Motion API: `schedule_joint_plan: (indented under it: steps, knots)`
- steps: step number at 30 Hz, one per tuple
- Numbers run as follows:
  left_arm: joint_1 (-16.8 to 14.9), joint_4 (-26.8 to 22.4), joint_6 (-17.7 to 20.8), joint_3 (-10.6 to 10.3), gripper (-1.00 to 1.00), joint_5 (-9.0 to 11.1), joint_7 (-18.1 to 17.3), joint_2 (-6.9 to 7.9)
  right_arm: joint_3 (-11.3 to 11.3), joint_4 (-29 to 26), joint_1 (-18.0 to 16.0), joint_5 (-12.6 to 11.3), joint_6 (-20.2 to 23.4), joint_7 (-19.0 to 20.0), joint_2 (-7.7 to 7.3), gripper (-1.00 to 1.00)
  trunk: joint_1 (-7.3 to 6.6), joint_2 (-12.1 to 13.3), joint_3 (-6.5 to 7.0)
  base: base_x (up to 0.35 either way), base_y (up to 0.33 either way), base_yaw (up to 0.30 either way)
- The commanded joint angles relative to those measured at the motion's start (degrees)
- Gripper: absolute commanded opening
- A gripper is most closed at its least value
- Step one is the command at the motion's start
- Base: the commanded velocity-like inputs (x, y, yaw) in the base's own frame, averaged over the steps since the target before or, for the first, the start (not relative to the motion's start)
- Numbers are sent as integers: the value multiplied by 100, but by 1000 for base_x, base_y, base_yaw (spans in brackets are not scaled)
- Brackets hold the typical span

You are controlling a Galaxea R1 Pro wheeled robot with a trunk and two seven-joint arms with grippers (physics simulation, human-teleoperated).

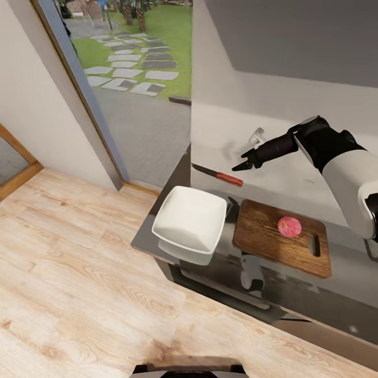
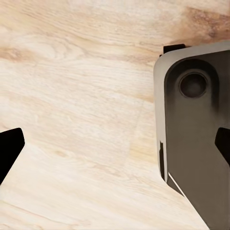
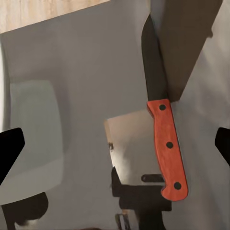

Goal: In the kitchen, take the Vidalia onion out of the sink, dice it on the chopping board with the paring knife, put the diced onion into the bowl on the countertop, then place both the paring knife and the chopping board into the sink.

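Bowl [image 1: 190, 218] beside chopping board [image 1: 262, 236], onion [image 1: 289, 227] atop

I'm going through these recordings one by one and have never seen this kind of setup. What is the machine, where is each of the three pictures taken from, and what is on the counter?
This is a simulated two-armed wheeled robot steered by a person. The large picture comes from its head camera, looking down at a kitchen countertop. There lie a white bowl, a wooden chopping board with the pinkish onion on it, and a paring knife with an orange-red handle. The right gripper hovers open near the knife and holds nothing.

The other two pictures come from cameras on each wrist. The right one looks down at the knife. The left one looks at the wooden floor and a dark part of the robot.
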Motion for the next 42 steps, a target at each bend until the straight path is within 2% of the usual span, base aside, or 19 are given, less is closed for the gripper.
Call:
schedule_joint_plan:
  steps: [1, 10, 26, 42]
  knots:
    - [-4, 15, -19, -34, 100, -12, 26, -3, -15, 3, -2, 30, 31, 27, -1, 100, 3, -9, -8, 16, 12, 0]
    - [-4, 17, -19, -34, 100, -12, 29, -8, -19, 147, -2, 32, -28, 34, -9, 100, 3, -9, -19, 3, 2, 0]
    - [-5, 18, -19, -34, 100, -12, 24, -10, -19, 175, -2, 39, -42, 28, -36, 100, 3, -9, -153, 16, 0, 0]
    - [-3, 14, -19, -34, 100, -12, 29, -12, -15, 176, 8, 39, -48, 23, -53, 100, 3, -9, -162, 55, 0, 0]
